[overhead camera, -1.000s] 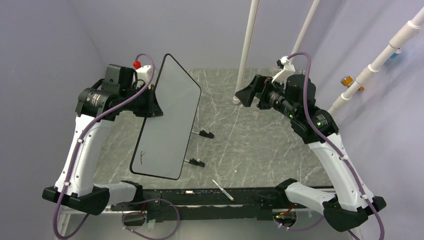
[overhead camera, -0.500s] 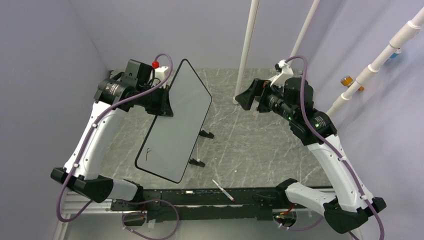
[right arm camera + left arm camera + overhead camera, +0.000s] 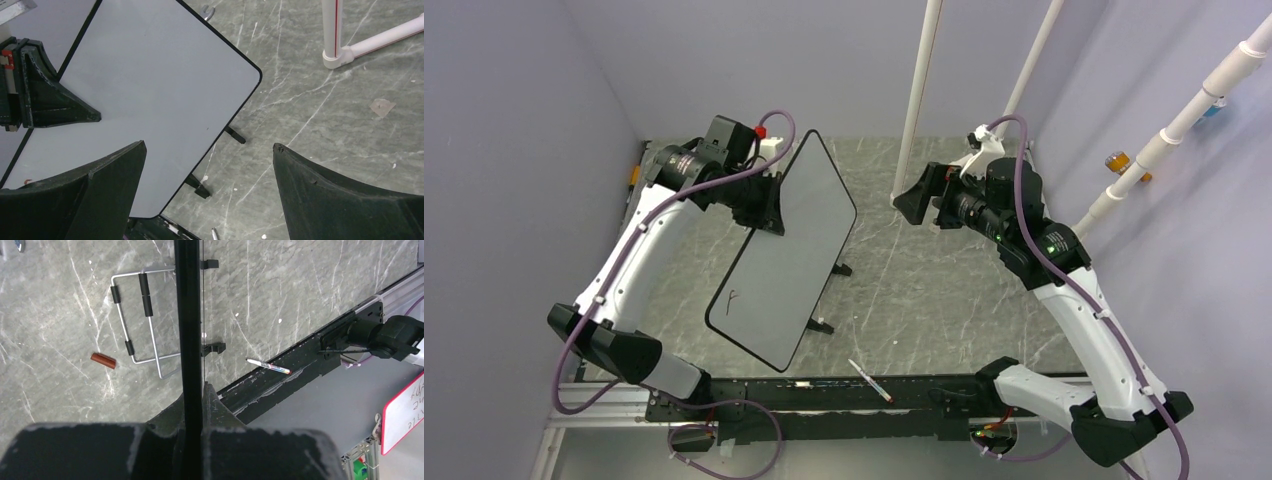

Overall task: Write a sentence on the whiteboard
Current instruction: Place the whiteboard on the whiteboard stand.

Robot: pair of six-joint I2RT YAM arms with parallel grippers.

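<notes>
While the left gripper (image 3: 764,208) is clamped on the rim of the whiteboard (image 3: 789,255), the board slants away from its fingers, edge-on to its wrist camera. One short stroke of the sentence (image 3: 732,297) sits near a corner at one end of the gripped edge. The right gripper (image 3: 912,203) stands spread wide and empty, facing the board's white face without touching it. A marker (image 3: 869,380) lies far from both grippers.
</notes>
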